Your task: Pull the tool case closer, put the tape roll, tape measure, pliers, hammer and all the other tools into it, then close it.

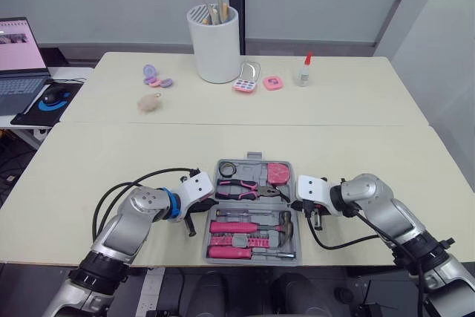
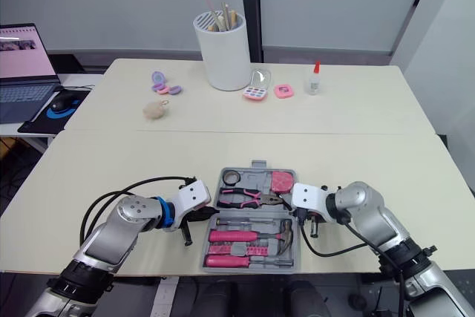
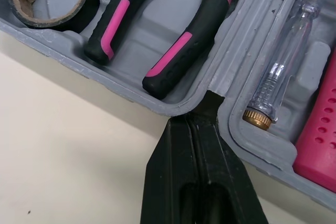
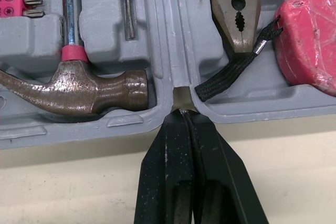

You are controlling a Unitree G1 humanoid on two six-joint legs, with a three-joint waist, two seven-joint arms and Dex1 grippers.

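The grey tool case [image 1: 250,162] lies open near the table's front edge. In its far half are the black tape roll [image 1: 227,169], the pink tape measure [image 1: 278,173] and the pink-handled pliers [image 1: 245,188]. The near half holds the hammer [image 1: 252,226], a pink bit holder [image 1: 241,240] and a screwdriver [image 1: 245,252]. My left gripper [image 1: 210,202] is shut, its tip in the hinge notch on the case's left side [image 3: 207,103]. At the right side my right gripper [image 1: 298,203] is shut, tip against the matching notch [image 4: 181,109] beside the hammer head [image 4: 79,90].
On the far table stand a white cup of sticks [image 1: 215,42], pink compacts [image 1: 246,82], a glue bottle [image 1: 304,70], purple discs [image 1: 154,76] and a fluffy ball [image 1: 150,102]. A laptop [image 1: 18,57] and mouse [image 1: 53,96] sit on a desk at far left.
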